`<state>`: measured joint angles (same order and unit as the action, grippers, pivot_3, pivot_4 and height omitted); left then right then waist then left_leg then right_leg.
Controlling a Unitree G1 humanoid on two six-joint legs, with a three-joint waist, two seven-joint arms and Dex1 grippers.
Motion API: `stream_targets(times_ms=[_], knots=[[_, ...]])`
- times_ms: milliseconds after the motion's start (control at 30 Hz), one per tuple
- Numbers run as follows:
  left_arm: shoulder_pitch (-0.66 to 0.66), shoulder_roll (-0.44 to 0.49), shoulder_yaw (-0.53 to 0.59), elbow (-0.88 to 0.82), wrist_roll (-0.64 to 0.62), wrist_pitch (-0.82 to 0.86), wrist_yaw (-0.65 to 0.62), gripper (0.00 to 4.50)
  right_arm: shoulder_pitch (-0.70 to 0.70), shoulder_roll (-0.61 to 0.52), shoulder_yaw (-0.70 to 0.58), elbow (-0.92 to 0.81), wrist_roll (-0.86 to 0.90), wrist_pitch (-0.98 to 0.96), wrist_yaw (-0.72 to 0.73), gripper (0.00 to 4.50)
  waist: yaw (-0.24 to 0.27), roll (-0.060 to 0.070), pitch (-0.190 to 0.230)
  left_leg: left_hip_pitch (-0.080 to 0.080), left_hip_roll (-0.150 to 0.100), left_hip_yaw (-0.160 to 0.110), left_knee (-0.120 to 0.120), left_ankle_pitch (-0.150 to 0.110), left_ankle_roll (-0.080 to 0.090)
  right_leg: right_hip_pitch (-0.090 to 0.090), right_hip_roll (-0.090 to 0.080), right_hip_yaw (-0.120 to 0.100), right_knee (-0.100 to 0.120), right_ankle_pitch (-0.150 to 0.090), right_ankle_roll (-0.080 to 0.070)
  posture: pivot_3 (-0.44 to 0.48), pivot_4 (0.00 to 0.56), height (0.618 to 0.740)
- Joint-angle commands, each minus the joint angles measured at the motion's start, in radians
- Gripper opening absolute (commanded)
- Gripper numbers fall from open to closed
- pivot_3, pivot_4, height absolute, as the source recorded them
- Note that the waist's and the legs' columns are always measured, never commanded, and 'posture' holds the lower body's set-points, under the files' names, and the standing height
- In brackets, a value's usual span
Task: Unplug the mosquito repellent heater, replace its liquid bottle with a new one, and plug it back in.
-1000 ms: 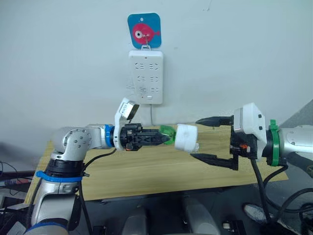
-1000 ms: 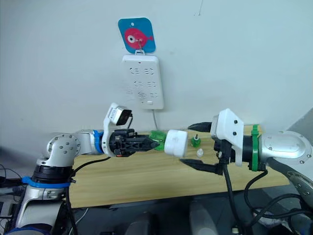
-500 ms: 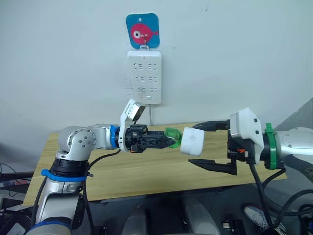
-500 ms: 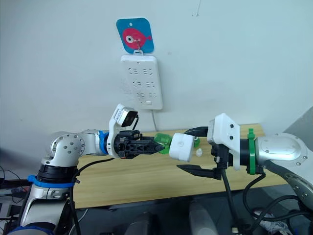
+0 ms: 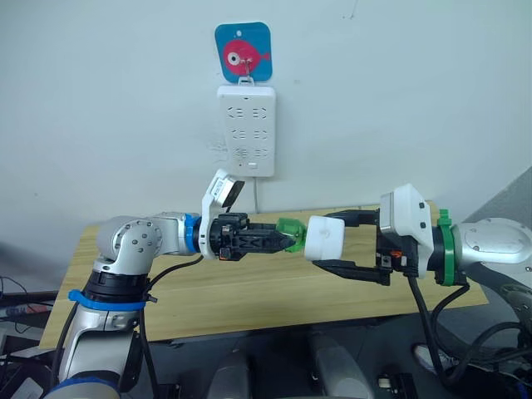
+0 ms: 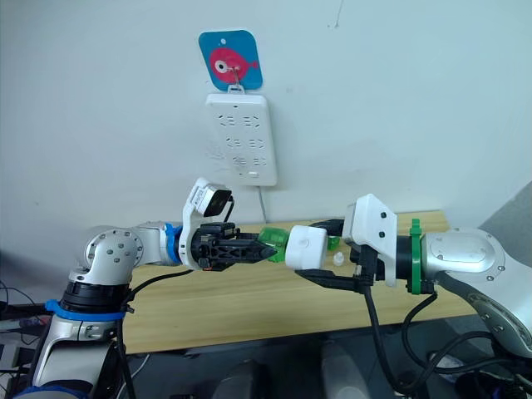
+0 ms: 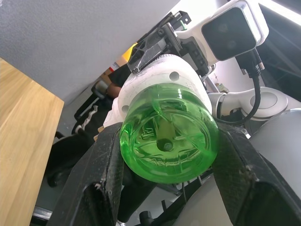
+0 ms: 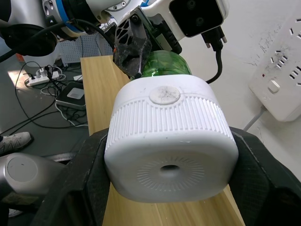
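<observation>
A: Two grippers, one assembly. Landmark item: power strip (image 5: 246,130), white, on the wall. Entry one?

B: Mosquito repellent heater (image 5: 325,238), white, held in the air below the power strip and a little toward the robot's right, above the wooden table (image 5: 249,291). It lies between the fingers of the right gripper (image 6: 320,253), one finger above it, one beneath.

A: How does that gripper stand?

B: Fingers drawn in around the heater body; the right wrist view shows both pads (image 8: 89,160) flanking the casing, apparently touching. Half a second ago they stood wide apart, clear of it.

A: Entry two?

B: Liquid bottle (image 5: 290,232), green, screwed into the heater, below the power strip. Left gripper (image 5: 281,239) pinches it, fingers pressed on both its sides.

A: Smaller items?

B: Second green bottle (image 6: 333,242) and a white cap (image 6: 339,260), on the table behind the heater.
</observation>
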<state>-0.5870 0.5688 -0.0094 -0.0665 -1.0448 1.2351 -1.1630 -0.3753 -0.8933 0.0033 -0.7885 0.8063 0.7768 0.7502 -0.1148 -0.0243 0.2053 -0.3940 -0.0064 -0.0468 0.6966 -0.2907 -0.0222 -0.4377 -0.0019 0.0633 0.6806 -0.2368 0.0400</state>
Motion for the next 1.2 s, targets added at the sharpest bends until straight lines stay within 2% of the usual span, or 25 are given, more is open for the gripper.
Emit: stream_targets(times_ms=[33, 167, 200, 400, 833, 1133, 1200], knots=[[-0.006, 0.031, -0.012, 0.005, 0.02, -0.016, -0.035, 3.26, -0.023, 0.001, -0.028, -0.008, -0.006, -0.031, 0.014, 2.99, 0.0, 0.0, 0.0, 0.0, 0.0, 0.0, 0.0, 0.0, 0.0, 0.0, 0.0, 0.0, 0.0, 0.0, 0.0, -0.199, 0.154, 0.733], [-0.012, 0.046, -0.003, 0.018, 0.004, 0.003, -0.06, 4.45, -0.019, -0.006, -0.033, 0.0, -0.008, -0.039, 0.035, 2.99, 0.0, 0.0, 0.0, 0.0, 0.0, 0.0, 0.0, 0.0, 0.0, 0.0, 0.0, 0.0, 0.0, 0.0, 0.0, -0.199, 0.154, 0.733], [-0.013, 0.047, 0.001, 0.021, -0.003, 0.013, -0.063, 4.47, -0.019, -0.007, -0.032, 0.0, -0.008, -0.041, 0.04, 2.99, 0.0, 0.0, 0.0, 0.0, 0.0, 0.0, 0.0, 0.0, 0.0, 0.0, 0.0, 0.0, 0.0, 0.0, 0.0, -0.199, 0.154, 0.733], [-0.025, 0.04, 0.001, 0.02, -0.03, 0.058, -0.058, 4.47, -0.021, -0.011, -0.017, 0.003, -0.026, -0.061, 0.078, 2.99, 0.0, 0.0, 0.0, 0.0, 0.0, 0.0, 0.0, 0.0, 0.0, 0.0, 0.0, -0.001, 0.0, 0.0, 0.0, -0.199, 0.154, 0.733], [-0.042, -0.021, -0.021, -0.004, -0.01, 0.031, -0.019, 4.47, -0.002, -0.019, -0.002, -0.002, -0.065, -0.073, 0.124, 2.99, 0.0, 0.0, 0.0, 0.0, 0.0, 0.0, 0.0, 0.0, 0.0, 0.0, 0.0, -0.001, 0.0, 0.0, 0.0, -0.2, 0.155, 0.733], [-0.034, -0.024, -0.035, -0.027, -0.014, 0.041, -0.014, 4.47, -0.002, -0.012, -0.002, -0.002, -0.072, -0.068, 0.127, 2.99, 0.0, 0.0, 0.0, 0.0, 0.0, 0.0, 0.0, 0.0, 0.0, 0.0, 0.0, -0.001, 0.0, 0.0, 0.0, -0.199, 0.155, 0.733], [-0.033, -0.029, -0.033, -0.027, -0.016, 0.044, -0.005, 3.87, -0.005, -0.01, -0.001, -0.004, -0.071, -0.066, 0.125, 2.99, 0.0, 0.0, 0.0, 0.0, 0.0, 0.0, 0.0, 0.0, 0.0, 0.0, 0.0, -0.001, 0.0, 0.0, 0.0, -0.199, 0.155, 0.733]])
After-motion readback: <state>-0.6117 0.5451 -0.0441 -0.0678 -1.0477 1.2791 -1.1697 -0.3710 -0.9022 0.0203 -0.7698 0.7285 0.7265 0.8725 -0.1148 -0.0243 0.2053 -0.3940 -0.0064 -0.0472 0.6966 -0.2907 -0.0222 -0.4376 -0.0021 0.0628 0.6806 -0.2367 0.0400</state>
